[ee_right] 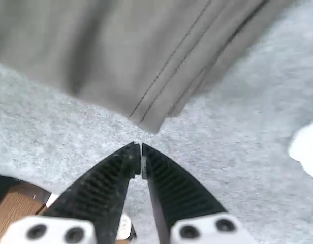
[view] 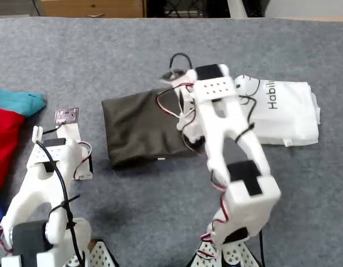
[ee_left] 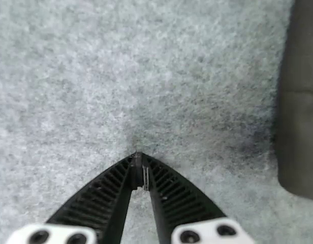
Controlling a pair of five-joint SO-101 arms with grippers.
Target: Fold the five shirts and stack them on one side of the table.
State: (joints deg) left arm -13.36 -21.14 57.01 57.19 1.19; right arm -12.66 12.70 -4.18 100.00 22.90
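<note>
Since the dark shirt (view: 141,128) looks soft and limp, I'd pinch a corner; left gripper (ee_left: 138,160) and right gripper (ee_right: 140,152), near it, are closed on nothing.

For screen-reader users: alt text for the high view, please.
A folded dark shirt and a folded white shirt lie side by side on a grey table, the right arm above them. A red shirt and a teal shirt lie by the left arm.

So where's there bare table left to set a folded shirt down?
Bare: the far strip of table beyond the dark shirt, and the near right corner in front of the white shirt. Crowded: the left edge, with the teal shirt and red shirt, and the middle, where the right arm hangs over.
</note>
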